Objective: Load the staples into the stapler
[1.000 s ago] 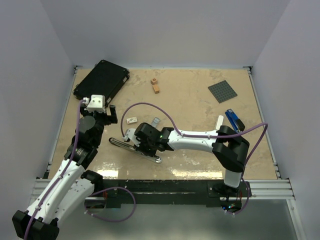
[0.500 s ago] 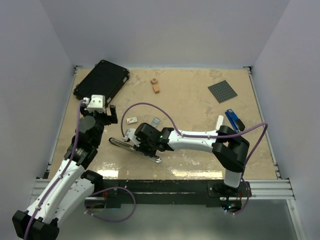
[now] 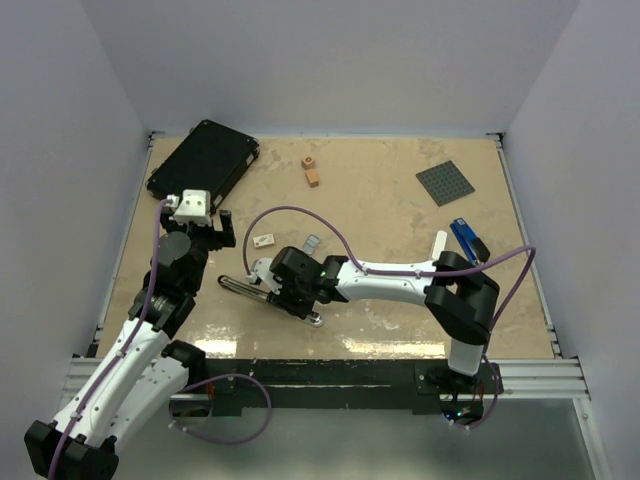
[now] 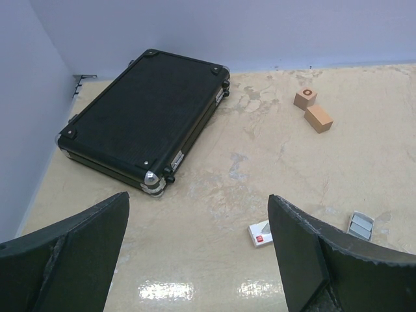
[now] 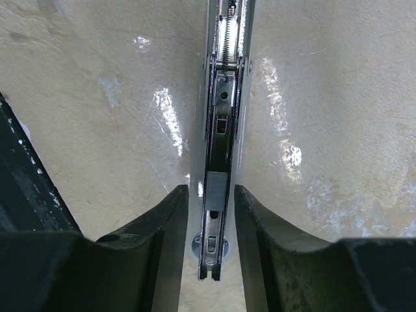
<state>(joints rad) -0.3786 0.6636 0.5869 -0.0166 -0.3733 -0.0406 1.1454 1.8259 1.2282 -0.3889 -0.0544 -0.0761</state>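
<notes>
The slim silver stapler (image 3: 236, 287) lies opened flat on the table, left of centre and near the front. In the right wrist view its open channel (image 5: 220, 123) runs straight up the frame with a short grey block of staples (image 5: 215, 190) sitting in it. My right gripper (image 5: 211, 214) straddles the channel's near end, open, with each finger a little off its sides; from above it (image 3: 291, 298) hovers over the stapler's right half. My left gripper (image 3: 206, 233) is open and holds nothing, its fingers (image 4: 305, 253) spread wide over bare table. Another small grey block (image 3: 312, 243) lies farther back.
A black case (image 3: 204, 159) lies at the back left. A small white box with a red mark (image 3: 264, 240) sits near the grey block. Two wooden blocks (image 3: 311, 171), a grey baseplate (image 3: 445, 182), a white bar (image 3: 439, 244) and a blue stapler (image 3: 466, 239) lie toward the back and right.
My right gripper's jaws have spread apart around the stapler. Neither arm has shifted noticeably, and the left gripper stays as it was.
</notes>
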